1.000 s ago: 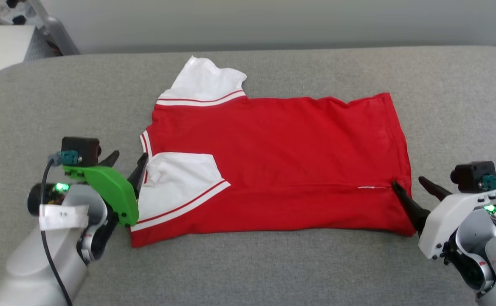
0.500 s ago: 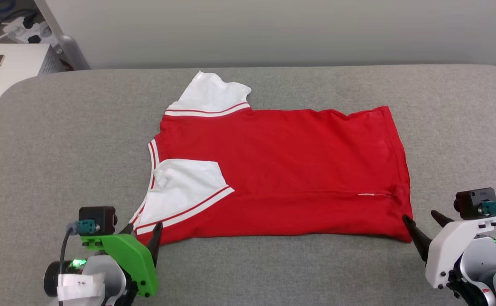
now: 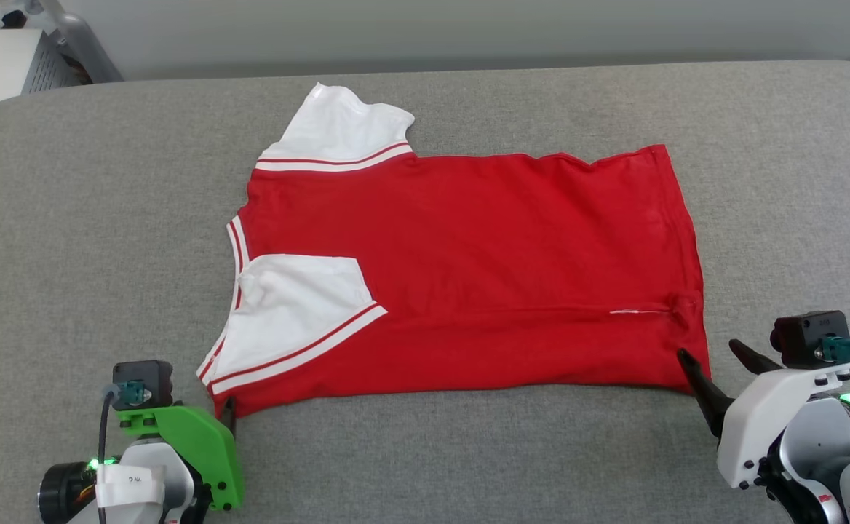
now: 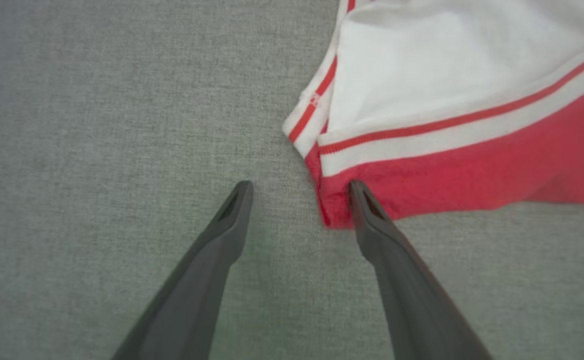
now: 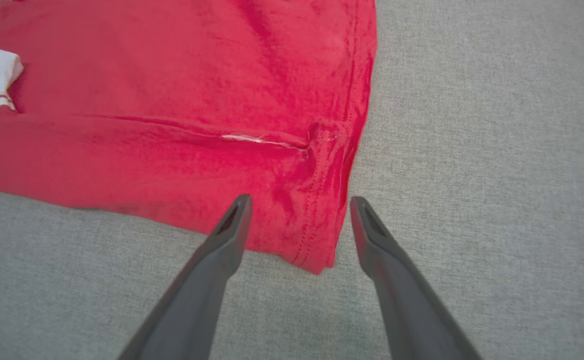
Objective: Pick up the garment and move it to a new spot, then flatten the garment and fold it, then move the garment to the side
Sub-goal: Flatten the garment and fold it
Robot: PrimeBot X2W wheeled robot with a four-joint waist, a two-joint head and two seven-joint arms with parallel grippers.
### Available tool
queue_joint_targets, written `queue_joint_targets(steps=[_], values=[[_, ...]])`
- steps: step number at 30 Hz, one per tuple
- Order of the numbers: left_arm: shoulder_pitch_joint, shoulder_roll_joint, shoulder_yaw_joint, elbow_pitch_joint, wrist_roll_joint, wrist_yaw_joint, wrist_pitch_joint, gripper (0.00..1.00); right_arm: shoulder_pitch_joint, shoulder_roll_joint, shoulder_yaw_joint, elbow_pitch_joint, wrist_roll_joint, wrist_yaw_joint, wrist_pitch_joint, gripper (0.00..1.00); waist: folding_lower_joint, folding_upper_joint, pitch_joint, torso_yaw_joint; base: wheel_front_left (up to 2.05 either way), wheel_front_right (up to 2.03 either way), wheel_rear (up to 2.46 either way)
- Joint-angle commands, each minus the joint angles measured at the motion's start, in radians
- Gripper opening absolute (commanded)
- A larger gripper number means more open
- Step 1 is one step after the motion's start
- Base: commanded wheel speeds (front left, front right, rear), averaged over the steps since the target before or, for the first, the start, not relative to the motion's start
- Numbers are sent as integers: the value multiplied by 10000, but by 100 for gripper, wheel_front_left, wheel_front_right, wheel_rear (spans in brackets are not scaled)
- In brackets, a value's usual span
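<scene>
The garment [image 3: 469, 247] lies flat across the grey padded surface, plain red side up. Its near long edge is folded over, and one white sleeve [image 3: 301, 306] is turned onto the body. The other white sleeve [image 3: 341, 131] sticks out at the far left. No lettering shows. My left gripper [image 4: 299, 185] is open just short of the near-left corner [image 4: 329, 212], its right finger touching the red edge. My right gripper [image 5: 300, 199] is open astride the near-right corner [image 5: 317, 260], and it appears in the head view [image 3: 709, 349] at the hem.
The grey padded surface [image 3: 68, 218] extends well beyond the garment on all sides. A white perforated unit [image 3: 3, 62] and a metal leg stand past the far left corner. A pale wall runs behind the far edge.
The head camera has shifted. My left gripper drew back from beside the collar and folded sleeve to the near-left corner. My right gripper shifted only slightly near the near-right corner.
</scene>
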State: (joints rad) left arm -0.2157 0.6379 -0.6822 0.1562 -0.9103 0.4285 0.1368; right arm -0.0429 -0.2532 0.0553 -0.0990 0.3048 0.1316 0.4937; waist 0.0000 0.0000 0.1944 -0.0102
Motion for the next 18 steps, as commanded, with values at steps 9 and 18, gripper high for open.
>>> queue_joint_targets(steps=[9, 18], values=[[-387, -267, -169, 854, -230, -530, 231, 100, -153, -108, 206, -8, -39, -9, -342, 100, 0, 0, 431, -133, 0, 0, 0], [-286, -552, -432, 1236, -599, -1220, 520, 0, -33, -122, 64, 379, -288, -9, -266, 100, 0, 0, 61, 45, 0, 0, 0]])
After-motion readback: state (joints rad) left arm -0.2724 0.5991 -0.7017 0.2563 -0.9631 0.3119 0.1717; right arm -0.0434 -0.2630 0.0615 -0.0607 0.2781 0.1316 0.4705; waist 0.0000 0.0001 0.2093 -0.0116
